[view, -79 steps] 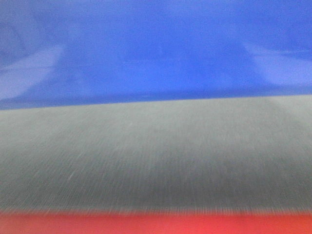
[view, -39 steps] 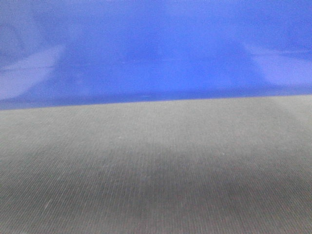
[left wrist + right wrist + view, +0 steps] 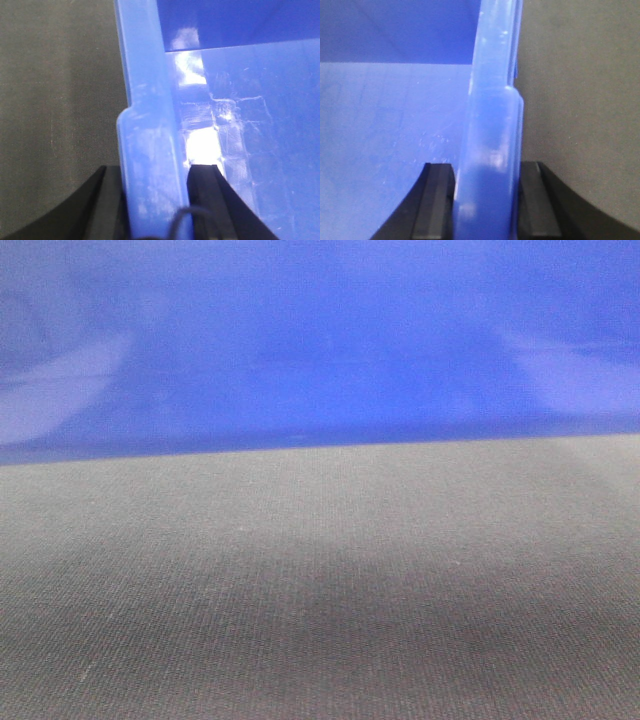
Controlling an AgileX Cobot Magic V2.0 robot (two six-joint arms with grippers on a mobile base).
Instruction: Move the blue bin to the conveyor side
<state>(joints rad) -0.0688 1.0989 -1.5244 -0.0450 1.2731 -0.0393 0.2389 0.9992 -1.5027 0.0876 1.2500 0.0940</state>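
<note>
Blue fills the top of our front view: the glossy blue plastic bin [image 3: 320, 340] stands over the dark grey woven bench [image 3: 320, 600]. We cannot tell whether it touches the bench. Our left tool [image 3: 156, 172] is clamped on one rim of the bin, with one black finger outside and one inside. Our right tool [image 3: 485, 170] grips another rim likewise, and the bench shows beside both.

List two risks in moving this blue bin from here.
1. Each arm's jaws pinch only the blue bin's thin rim, on opposite walls; uneven arm motion could twist it loose.
2. The front view shows only the bin wall and grey surface, so obstacles ahead may go unseen.
</note>
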